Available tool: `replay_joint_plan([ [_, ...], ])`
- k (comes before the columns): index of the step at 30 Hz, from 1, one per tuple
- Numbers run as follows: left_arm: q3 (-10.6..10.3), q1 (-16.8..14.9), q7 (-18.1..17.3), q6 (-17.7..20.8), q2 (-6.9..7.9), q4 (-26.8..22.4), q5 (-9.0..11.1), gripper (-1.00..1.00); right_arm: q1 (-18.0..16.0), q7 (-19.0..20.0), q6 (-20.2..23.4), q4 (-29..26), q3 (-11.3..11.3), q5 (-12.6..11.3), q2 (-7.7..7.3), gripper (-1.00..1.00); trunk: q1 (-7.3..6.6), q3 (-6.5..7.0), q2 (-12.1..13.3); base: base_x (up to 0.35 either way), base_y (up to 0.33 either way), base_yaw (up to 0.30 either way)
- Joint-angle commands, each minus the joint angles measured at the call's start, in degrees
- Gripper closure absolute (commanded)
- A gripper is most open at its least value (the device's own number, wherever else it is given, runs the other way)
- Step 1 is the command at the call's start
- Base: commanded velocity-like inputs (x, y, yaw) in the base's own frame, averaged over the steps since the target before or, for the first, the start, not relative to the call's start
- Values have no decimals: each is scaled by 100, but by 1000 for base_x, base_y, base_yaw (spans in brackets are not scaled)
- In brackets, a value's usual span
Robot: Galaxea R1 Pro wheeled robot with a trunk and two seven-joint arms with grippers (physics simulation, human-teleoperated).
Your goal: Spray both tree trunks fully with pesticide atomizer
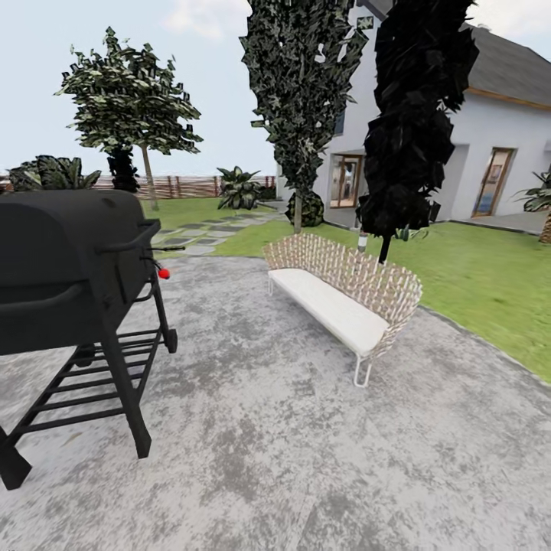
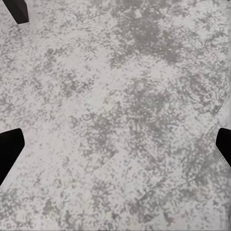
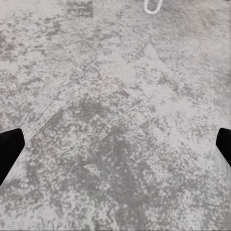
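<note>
Speckled patio (image 2: 120, 120) beneath both spread grippers (image 2: 115, 149) (image 3: 115, 149); lawn (image 1: 474, 268) beyond bench (image 1: 340, 295).

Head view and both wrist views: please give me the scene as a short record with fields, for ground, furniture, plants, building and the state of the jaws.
ground: speckled grey concrete patio, with green lawn beyond it
grill: black barbecue on the patio at the left, lid closed
bench: wicker-backed bench with a white seat, at the patio's edge by the lawn
plants: a dark-leaved tree behind the bench; a leafy tree far left
building: white house at the right
fence: brown wooden fence far back
left jaws: wide apart, nothing between them
right jaws: wide apart, nothing between them
</note>
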Motion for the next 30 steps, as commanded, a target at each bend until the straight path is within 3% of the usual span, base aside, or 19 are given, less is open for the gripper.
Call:
replay_joint_plan([
  [1, 0, -6, 2, -19, -1, 6, 7, -100, -3, -5, -17, 4, -5, -2, -1, -100, 2, -12, -3, 258, -218, 178],
  [11, 4, -6, 1, -18, 7, -10, 21, -100, -3, -7, -8, 16, -8, -4, -2, -100, 2, -81, -3, 213, -204, 182],
  [22, 5, -13, -3, -18, 21, -16, 15, -100, -3, -8, -8, 13, -8, -4, -2, -100, 2, -160, -3, 17, -16, 174],
  [30, 8, -13, 3, -18, 17, -2, 17, -100, -3, 2, -8, 13, 0, -4, -2, -100, 46, -242, -83, 0, 0, 34],
])
